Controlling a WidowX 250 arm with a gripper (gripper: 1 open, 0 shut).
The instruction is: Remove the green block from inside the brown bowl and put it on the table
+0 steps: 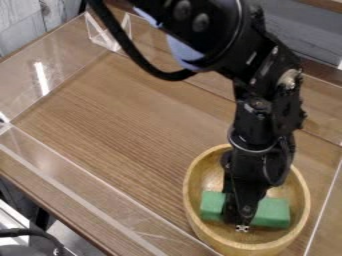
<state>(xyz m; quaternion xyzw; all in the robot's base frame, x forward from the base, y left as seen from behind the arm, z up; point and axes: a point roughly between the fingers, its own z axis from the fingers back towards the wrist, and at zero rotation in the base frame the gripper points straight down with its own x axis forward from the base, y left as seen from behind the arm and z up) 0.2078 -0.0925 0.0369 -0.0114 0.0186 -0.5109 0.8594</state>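
A single raised camera looks down at an angle across the counter (pixel 120 120), fairly near. The arm (pixel 227 60) enters from the top centre; the bowl (pixel 201 180) sits lower right.

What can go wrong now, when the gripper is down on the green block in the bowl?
1. The gripper sits low over the green block, hiding its middle; a poor grip may drop it during lifting.
2. The brown bowl is loose and could shift or tip if the fingers push on it.
3. It stands near the acrylic wall.
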